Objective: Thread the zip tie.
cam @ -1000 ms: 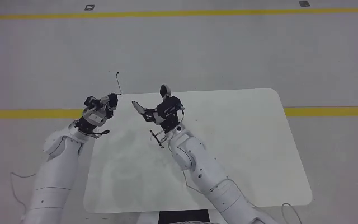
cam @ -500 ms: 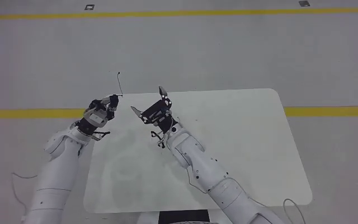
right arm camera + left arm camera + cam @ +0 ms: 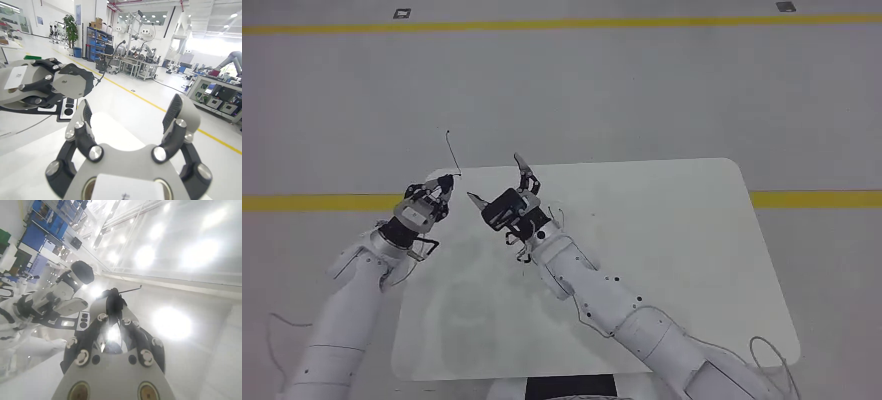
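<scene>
fingers of the left gripper [image 3: 447,183] stay clamped on the zip tie [image 3: 452,152], upright over the worktop's [image 3: 662,250] far-left corner. the right gripper [image 3: 495,180], fingers spread and empty, has swung left beside it, likely to catch the free end.

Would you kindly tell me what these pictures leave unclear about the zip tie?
- Held end of the zip tie: left wrist view, hidden inside the shut left pincer and washed out by glare.
- Slot in its head: top view, too small.
- Its height relative to the right pincer: top view, looking down, gives no depth.
</scene>
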`<move>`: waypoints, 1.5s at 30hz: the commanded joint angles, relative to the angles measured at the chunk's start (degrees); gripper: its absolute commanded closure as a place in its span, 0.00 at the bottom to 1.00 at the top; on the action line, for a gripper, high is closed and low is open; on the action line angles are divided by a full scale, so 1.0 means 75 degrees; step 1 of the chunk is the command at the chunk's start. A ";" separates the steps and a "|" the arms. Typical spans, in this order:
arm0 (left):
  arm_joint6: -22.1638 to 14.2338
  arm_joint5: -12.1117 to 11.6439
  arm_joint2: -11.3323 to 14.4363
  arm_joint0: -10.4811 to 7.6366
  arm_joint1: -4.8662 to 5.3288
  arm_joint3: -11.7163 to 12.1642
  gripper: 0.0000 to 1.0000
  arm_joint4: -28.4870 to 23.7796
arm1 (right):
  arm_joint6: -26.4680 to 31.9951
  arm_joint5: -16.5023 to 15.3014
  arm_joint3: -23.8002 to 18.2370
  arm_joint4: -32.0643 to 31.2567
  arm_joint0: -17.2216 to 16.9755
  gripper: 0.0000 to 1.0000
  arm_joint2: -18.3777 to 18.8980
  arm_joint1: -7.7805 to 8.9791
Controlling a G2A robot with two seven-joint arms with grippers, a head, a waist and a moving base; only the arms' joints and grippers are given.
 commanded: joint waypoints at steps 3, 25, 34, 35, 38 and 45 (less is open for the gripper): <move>-0.0006 0.0000 -0.0003 0.0000 -0.0004 0.0001 1.00 0.0004 | 0.0004 -0.0011 -0.0002 0.0000 -0.0003 0.00 0.0004 -0.0001; 0.0228 0.0000 0.1226 0.0106 0.0705 0.0032 1.00 -0.1683 | 0.0238 0.0275 0.0039 0.0014 -0.0049 0.00 -0.0034 -0.0052; 0.0228 0.0000 0.1226 0.0106 0.0705 0.0032 1.00 -0.1683 | 0.0245 0.0261 0.0013 0.0000 -0.0089 0.00 -0.0004 -0.0046; 0.0228 0.0000 0.1226 0.0106 0.0705 0.0032 1.00 -0.1683 | 0.0254 0.0230 -0.0006 0.0000 -0.0102 0.00 -0.0002 -0.0036; 0.0228 0.0000 0.1226 0.0106 0.0705 0.0032 1.00 -0.1683 | 0.0264 0.0182 -0.0021 0.0000 -0.0079 0.00 -0.0055 0.0006; 0.0228 0.0000 0.1226 0.0106 0.0705 0.0032 1.00 -0.1683 | 0.0205 0.0325 -0.0042 0.0000 0.0030 0.51 -0.0274 0.0103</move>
